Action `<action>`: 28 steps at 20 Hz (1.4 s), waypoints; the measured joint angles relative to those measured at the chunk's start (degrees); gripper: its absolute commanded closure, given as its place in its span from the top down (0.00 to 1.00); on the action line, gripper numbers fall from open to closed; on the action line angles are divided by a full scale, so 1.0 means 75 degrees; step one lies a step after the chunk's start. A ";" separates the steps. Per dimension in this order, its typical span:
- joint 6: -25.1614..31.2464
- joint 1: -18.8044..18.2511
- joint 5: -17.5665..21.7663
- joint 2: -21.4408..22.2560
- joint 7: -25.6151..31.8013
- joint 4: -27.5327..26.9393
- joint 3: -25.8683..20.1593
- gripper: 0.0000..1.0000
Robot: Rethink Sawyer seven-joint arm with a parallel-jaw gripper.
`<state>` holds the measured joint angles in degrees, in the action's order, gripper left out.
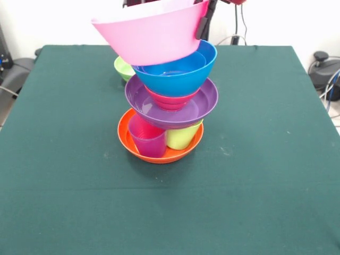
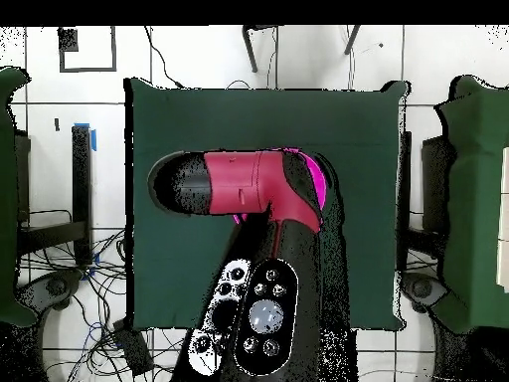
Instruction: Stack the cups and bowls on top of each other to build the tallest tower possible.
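Front view shows a tower [image 1: 169,106] of bright plastic standing near the middle of a dark green table [image 1: 64,202], a little toward the far side. At the bottom, an orange bowl [image 1: 159,154] holds a purple cup [image 1: 147,139] and a lime green cup [image 1: 181,137] side by side. A wide purple bowl [image 1: 202,103] rests on those cups, with a small red bowl [image 1: 171,101] inside it and a blue bowl [image 1: 183,74] on top. Above, a big pink bowl [image 1: 146,34] hangs tilted, its right rim clamped by the gripper [image 1: 202,27], whose jaws are closed on that rim. Its lower edge appears to touch or nearly touch the blue bowl; I cannot tell which.

Judging by this, six pieces are stacked and the pink bowl is being placed. A small green bowl [image 1: 123,68] sits on the table just behind and left of the tower, unstacked. The other pieces are not visible.

Open cloth surrounds the tower, with table edges well apart from it.

Overhead view shows mostly the red arm [image 2: 249,184] covering the stack, with only a sliver of pink at its side.
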<state>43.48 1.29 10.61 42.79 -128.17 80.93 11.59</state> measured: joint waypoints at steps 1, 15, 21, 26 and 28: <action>0.0000 0.0014 -0.0013 -0.0015 0.0000 -0.0028 0.0004 0.00; 0.0396 0.0608 -0.0291 -0.0320 0.0000 -0.0266 0.0391 0.00; 0.0550 0.0786 -0.0291 -0.0436 0.0000 -0.0266 0.0618 0.00; 0.0561 0.0810 -0.0293 -0.0488 0.0000 -0.0267 0.0782 0.00; 0.0561 0.0810 -0.0293 -0.0519 0.0000 -0.0267 0.0837 0.00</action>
<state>47.69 7.36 8.42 38.90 -128.17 78.92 17.87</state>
